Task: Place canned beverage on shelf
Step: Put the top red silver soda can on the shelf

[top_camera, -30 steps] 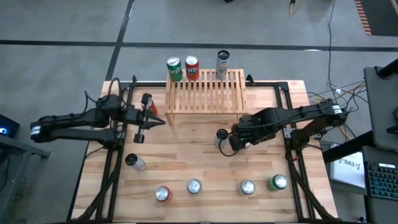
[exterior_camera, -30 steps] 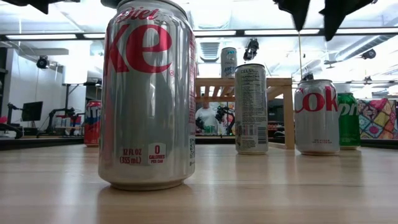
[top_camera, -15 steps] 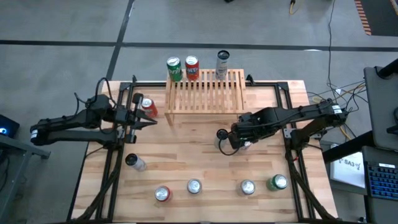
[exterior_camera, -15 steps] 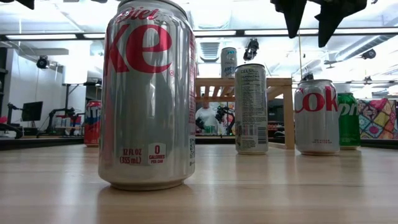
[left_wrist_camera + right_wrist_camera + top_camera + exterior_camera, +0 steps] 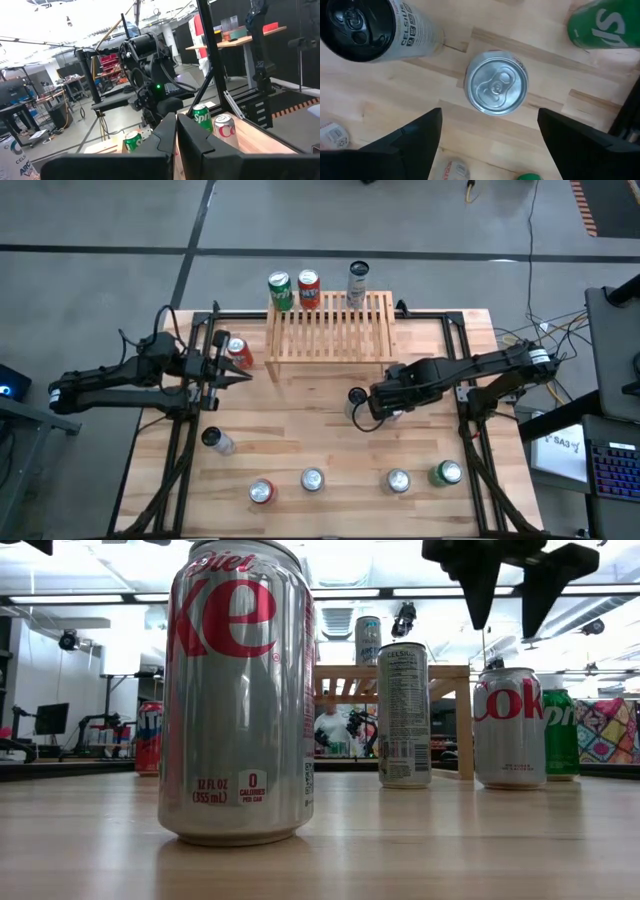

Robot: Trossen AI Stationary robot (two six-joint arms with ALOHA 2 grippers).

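Can (image 5: 495, 88): silver top, upright on the tabletop (image 5: 300, 430), in front of the shelf (image 5: 329, 326).
Right hand (image 5: 490, 135): fingers apart, above the can, not gripping.
Left hand (image 5: 176, 131): fingers together, idle at the left.
Risk: an off-centre descent could tip the can or strike the tall black-topped can (image 5: 370, 25) just beside it.

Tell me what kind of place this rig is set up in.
Likely a robotics lab or workshop: bare concrete floor around the wooden table, workbenches with equipment behind, and ceiling strip lights overhead.

Wooden table (image 5: 300, 415) on grey floor (image 5: 100, 220); laptop (image 5: 610, 470) at right edge.
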